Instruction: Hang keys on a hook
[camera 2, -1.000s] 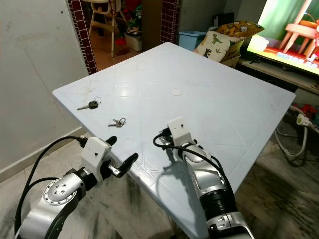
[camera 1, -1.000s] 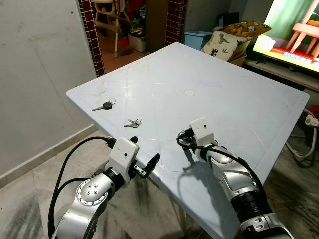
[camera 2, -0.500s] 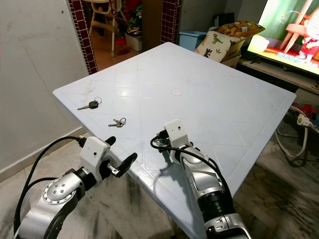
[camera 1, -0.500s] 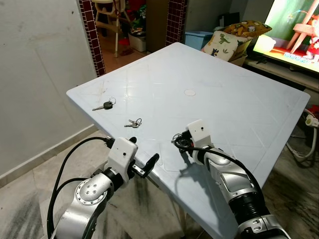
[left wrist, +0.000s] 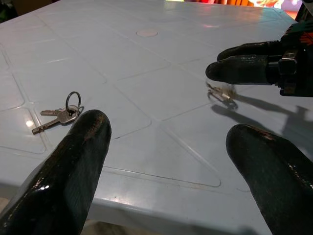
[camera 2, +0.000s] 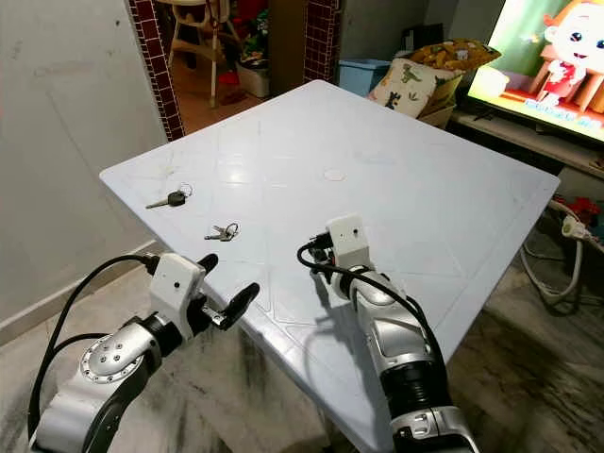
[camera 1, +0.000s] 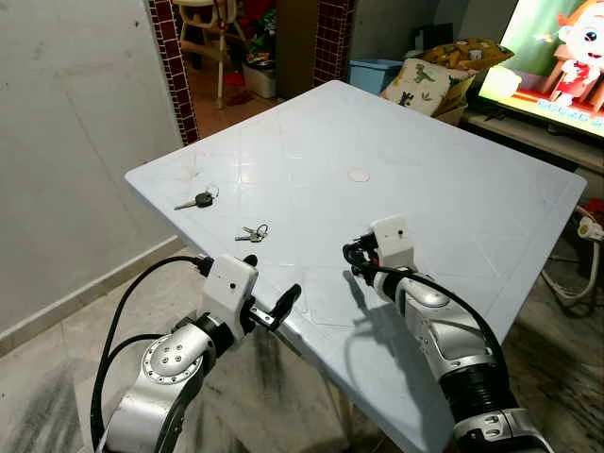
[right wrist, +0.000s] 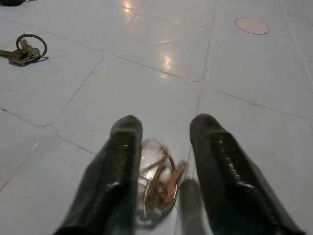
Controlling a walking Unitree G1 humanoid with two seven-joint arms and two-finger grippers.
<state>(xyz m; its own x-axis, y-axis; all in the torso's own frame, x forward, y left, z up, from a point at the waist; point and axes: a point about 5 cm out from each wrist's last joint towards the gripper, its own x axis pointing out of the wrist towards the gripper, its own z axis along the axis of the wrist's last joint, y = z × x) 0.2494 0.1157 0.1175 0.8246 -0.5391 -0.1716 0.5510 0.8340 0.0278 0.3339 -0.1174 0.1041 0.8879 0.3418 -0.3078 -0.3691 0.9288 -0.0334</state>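
- Right gripper (right wrist: 159, 142) low over the white table (camera 1: 453, 189), black fingers (right wrist: 115, 171) parted, a blurred bunch of keys (right wrist: 161, 183) between them, near their tips.
- Whether those fingers actually touch the bunch: cannot tell; a gap shows on each side of it, so not clenched on it.
- Same bunch seen from the left wrist as a small smear (left wrist: 221, 93) just under the right fingertips, its shadow on the tabletop beside it.
- Left gripper (left wrist: 166, 132) at the table's near edge, fingers (left wrist: 80, 147) spread wide and empty, pointing across the tabletop toward the right gripper.
- Small pair of keys on a ring (camera 1: 253, 232) flat on the table, ahead of the left fingers and well apart from the right ones.
- Black-headed key with a ring (camera 1: 197, 199) farther out past the left fingers, near the table's left edge.
- Round cap (camera 1: 359, 176) in the tabletop beyond the right fingers.
- Television (camera 1: 557, 57) lit behind the table's far right corner.
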